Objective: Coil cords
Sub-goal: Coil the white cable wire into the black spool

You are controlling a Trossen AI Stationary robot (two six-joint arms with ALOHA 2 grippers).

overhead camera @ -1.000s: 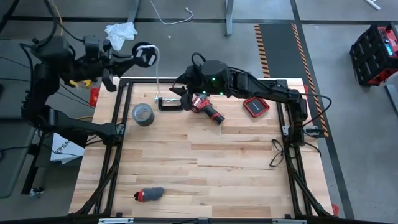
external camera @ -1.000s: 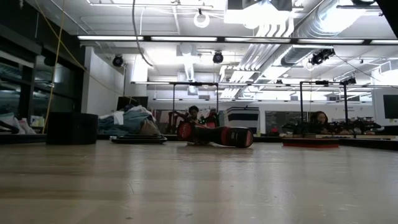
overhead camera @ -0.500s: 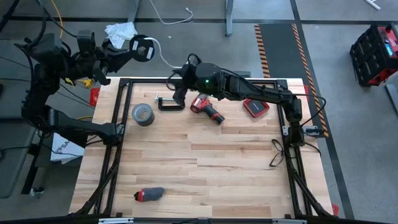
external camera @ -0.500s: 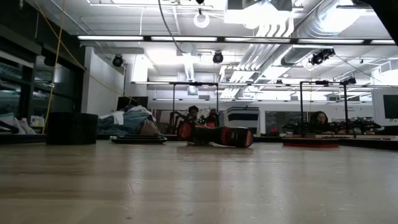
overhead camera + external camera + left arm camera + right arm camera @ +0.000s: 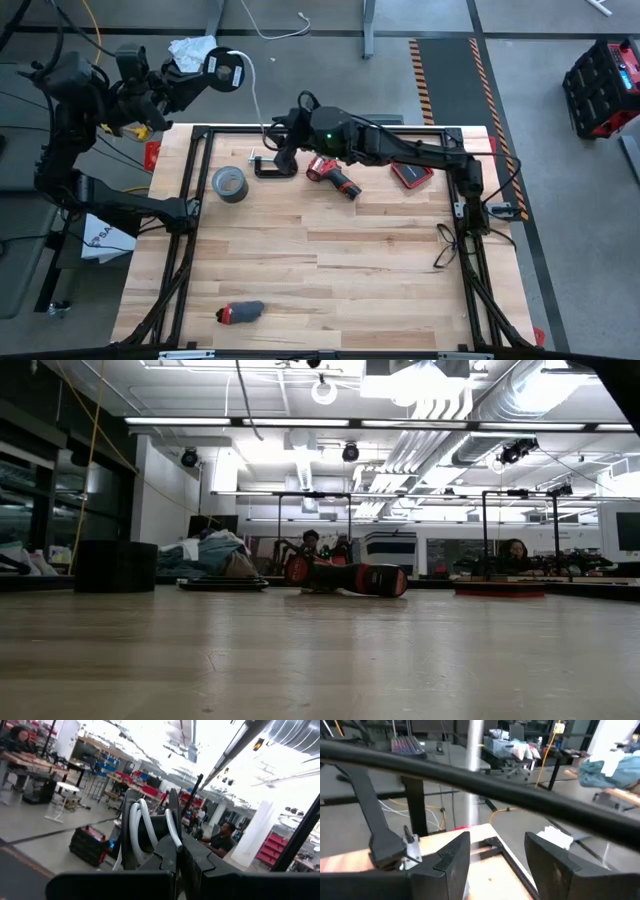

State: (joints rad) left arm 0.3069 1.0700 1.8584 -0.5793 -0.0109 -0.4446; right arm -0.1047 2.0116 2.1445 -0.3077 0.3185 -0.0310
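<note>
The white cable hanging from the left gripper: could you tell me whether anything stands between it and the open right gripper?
Nothing visible does. The left gripper holds the disc beyond the table's far-left corner, and the white cable drops from it toward the far edge. The right gripper hovers open beside that strand; the black clamp lies below, not between.

A: Where does the high camera sit?
B: Straight above the bench (image 5: 330, 270), far enough to take in both arms and the floor around it.
A: And the low one?
B: At bench-top height, looking level across the boards toward the red drill (image 5: 350, 577), which the high view (image 5: 333, 177) shares.
A: The wrists?
B: Close behind each tool; the right one faces the desks past the bench edge.
</note>
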